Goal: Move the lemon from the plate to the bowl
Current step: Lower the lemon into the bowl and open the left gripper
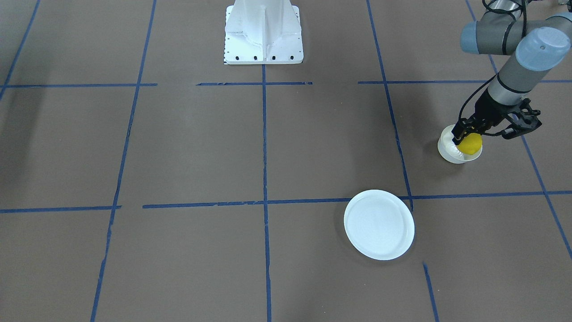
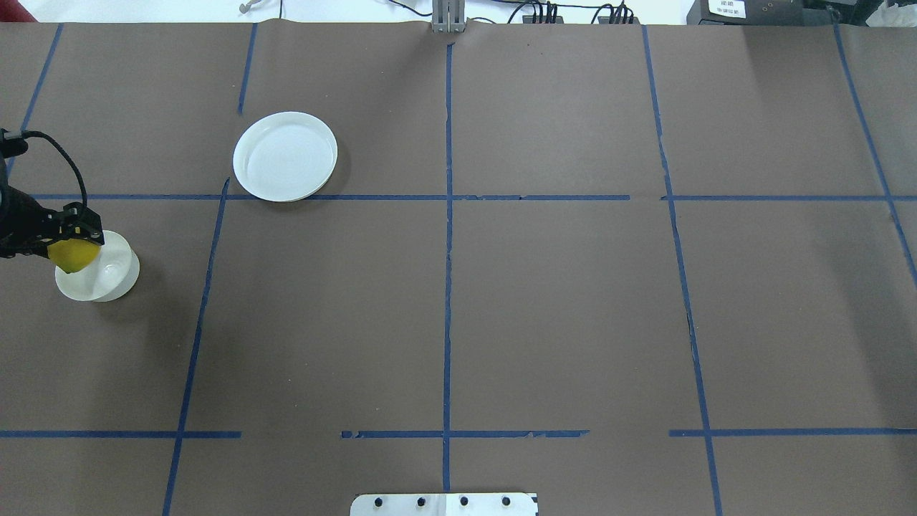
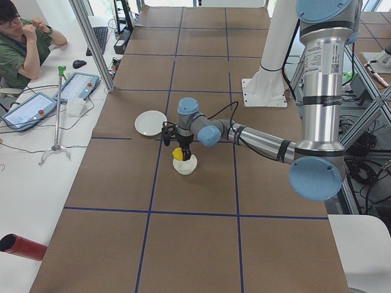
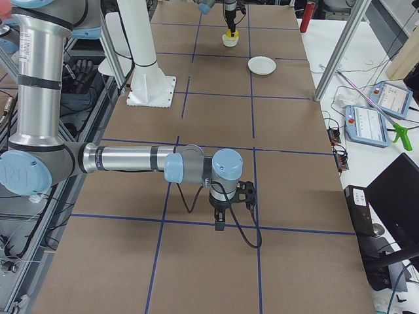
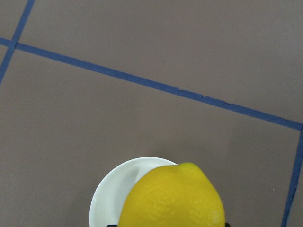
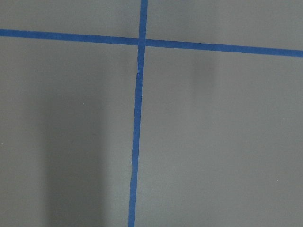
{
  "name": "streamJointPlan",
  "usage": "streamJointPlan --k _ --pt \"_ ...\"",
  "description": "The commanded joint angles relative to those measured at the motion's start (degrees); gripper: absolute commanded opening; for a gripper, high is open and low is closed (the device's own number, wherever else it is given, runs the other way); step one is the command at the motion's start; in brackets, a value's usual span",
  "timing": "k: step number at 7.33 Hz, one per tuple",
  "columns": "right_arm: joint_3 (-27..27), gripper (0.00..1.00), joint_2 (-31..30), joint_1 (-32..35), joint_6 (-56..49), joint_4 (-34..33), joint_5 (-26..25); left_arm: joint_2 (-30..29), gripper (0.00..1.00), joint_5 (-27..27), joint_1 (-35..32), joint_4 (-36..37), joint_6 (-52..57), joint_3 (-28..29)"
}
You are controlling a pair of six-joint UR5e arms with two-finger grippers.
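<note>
My left gripper (image 1: 466, 137) is shut on the yellow lemon (image 1: 471, 143) and holds it just over the small off-white bowl (image 1: 448, 152), above its rim. In the overhead view the lemon (image 2: 71, 256) hangs over the bowl's (image 2: 114, 276) left side. In the left wrist view the lemon (image 5: 173, 198) fills the bottom, with the bowl (image 5: 111, 196) beneath it. The flat white plate (image 1: 379, 224) lies bare and apart from the bowl, also in the overhead view (image 2: 285, 155). My right gripper (image 4: 220, 226) shows only in the exterior right view, pointing down over the brown paper; it is open.
The white robot pedestal (image 1: 263, 31) stands at the table's middle edge. Blue tape lines (image 2: 448, 197) grid the brown paper. An operator (image 3: 21, 36) sits beside the table with tablets (image 3: 76, 86), and a red cylinder (image 3: 21, 247) lies at the near corner.
</note>
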Motion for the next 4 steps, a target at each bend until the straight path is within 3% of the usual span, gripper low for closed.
streamJointPlan --k 1,2,3,4 --pt "0.0 1.00 0.0 0.0 0.0 0.0 0.0 -0.3 0.14 -0.3 0.3 -1.3 0.2 2.0" --pt "0.0 1.00 0.0 0.0 0.0 0.0 0.0 -0.4 0.56 -0.4 0.5 -1.4 0.3 2.0" --pt "0.0 1.00 0.0 0.0 0.0 0.0 0.0 -0.4 0.82 -0.5 0.5 -1.4 0.3 2.0" --pt "0.0 1.00 0.0 0.0 0.0 0.0 0.0 -0.5 0.97 -0.7 0.6 -1.3 0.4 1.8"
